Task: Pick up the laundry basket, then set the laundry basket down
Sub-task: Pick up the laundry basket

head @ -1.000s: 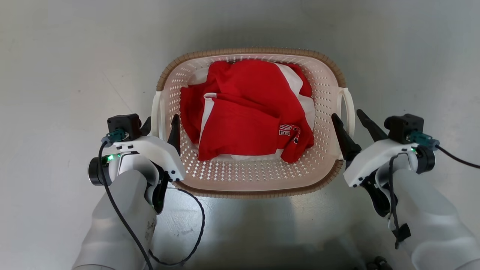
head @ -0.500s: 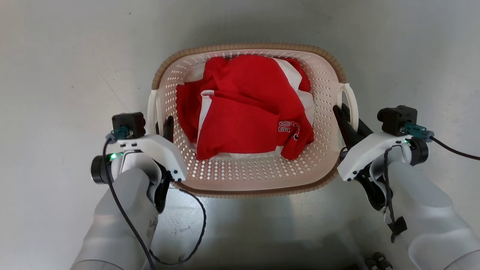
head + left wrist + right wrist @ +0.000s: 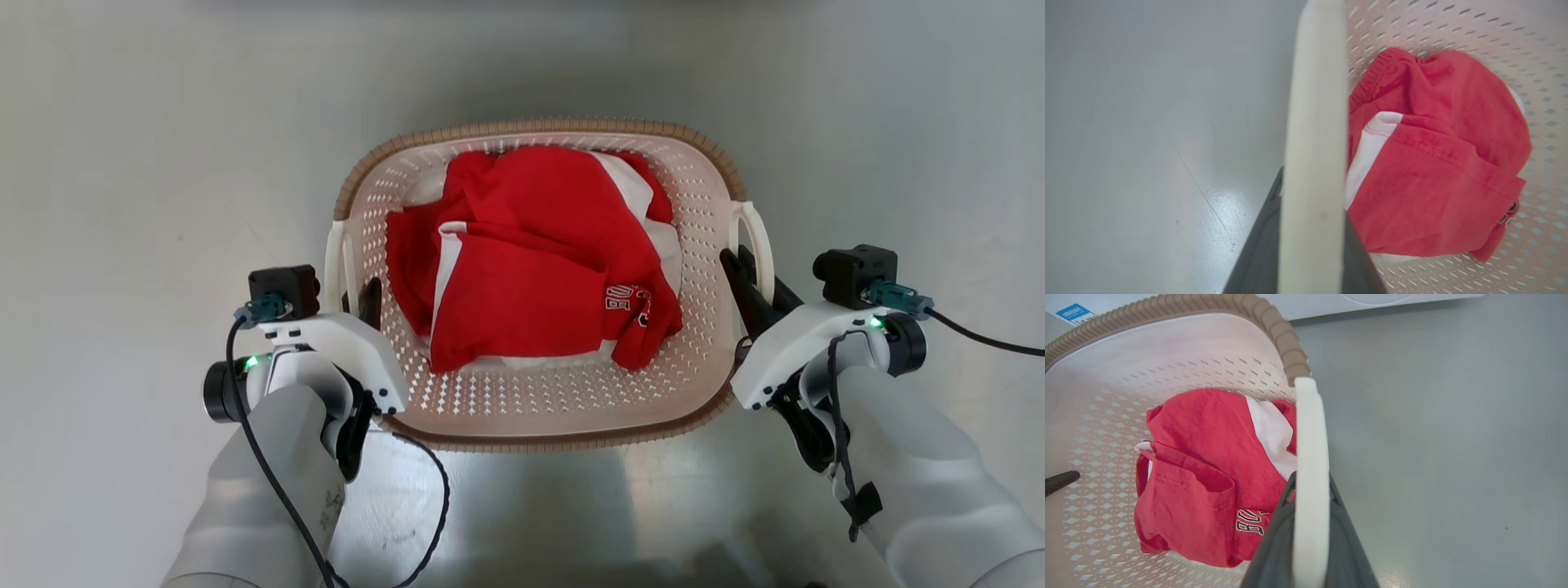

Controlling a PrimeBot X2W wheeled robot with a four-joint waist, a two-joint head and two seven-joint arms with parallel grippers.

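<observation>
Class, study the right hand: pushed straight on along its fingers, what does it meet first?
The right hand straddles the white handle of the laundry basket; sliding on, it would probably hit the brown rim where the handle ends.

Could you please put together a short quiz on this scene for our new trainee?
1. True or false: the right gripper is shut on a white side handle of the laundry basket.
2. What lies in the basket? A) blue towels B) red and white clothing C) shoes
3. What sits between the fingers of the left gripper?
Key: 1 true; 2 B; 3 the basket's other side handle.
</observation>
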